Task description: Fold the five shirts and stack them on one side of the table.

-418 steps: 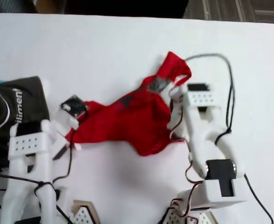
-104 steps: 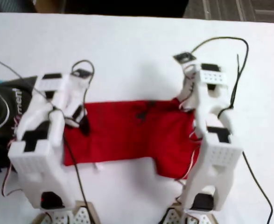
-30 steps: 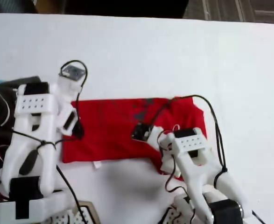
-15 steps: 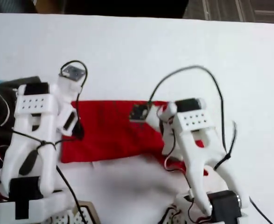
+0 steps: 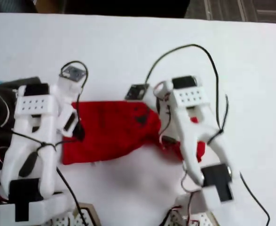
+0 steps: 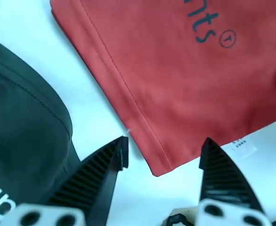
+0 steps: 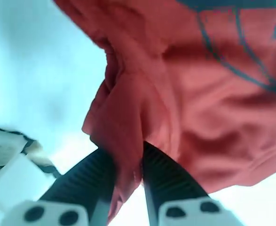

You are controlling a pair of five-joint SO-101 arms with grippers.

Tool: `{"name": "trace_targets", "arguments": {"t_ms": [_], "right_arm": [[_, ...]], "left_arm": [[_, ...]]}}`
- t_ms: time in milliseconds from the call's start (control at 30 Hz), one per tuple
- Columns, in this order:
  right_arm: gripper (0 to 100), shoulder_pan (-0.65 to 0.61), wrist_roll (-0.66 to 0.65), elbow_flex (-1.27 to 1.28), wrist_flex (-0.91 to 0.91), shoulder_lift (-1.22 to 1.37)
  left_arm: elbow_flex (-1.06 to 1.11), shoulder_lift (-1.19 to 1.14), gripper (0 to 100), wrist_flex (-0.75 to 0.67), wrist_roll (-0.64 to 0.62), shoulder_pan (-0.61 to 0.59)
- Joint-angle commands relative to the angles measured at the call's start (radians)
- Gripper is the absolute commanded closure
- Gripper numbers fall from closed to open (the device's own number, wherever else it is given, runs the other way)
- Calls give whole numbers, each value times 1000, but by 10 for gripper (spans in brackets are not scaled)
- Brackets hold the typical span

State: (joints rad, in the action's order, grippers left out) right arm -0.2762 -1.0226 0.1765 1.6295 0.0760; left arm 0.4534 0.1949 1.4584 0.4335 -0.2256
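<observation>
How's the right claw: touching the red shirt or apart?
Touching. Right wrist view: the right claw is clamped on a fold of the red shirt.

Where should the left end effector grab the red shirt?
Probably the hemmed corner of the red shirt, which lies flat right under the open left end effector. Come straight down, one finger on each side. Both edges there look free, and the right end effector holds the other end.

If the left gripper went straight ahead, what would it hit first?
Probably the hemmed corner of the red fabric shirt, which lies between the open fingers of the left gripper; depth is unclear.
</observation>
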Motion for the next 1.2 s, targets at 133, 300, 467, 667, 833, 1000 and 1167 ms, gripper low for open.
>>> {"name": "trace_targets", "arguments": {"t_ms": [133, 300, 467, 667, 833, 1000, 1167], "right_arm": [[977, 58, -6, -279, -1, 236], [841, 96, -5, -374, 39, 355], [762, 105, -3, -381, 62, 335], [762, 114, -2, -328, 82, 120], [762, 105, 28, -83, 82, -165], [762, 105, 17, 275, 65, -407], [760, 104, 17, 580, -59, -553]], "left_arm": [[-2, 41, 736, -14, 9, 8], [-4, 41, 736, -14, 9, 11], [-2, 41, 736, -38, 41, 55], [-2, 41, 736, -87, 49, 106], [-4, 41, 736, -92, 49, 138], [2, 38, 736, -87, 49, 158], [81, -52, 736, -133, 51, 160]]}}
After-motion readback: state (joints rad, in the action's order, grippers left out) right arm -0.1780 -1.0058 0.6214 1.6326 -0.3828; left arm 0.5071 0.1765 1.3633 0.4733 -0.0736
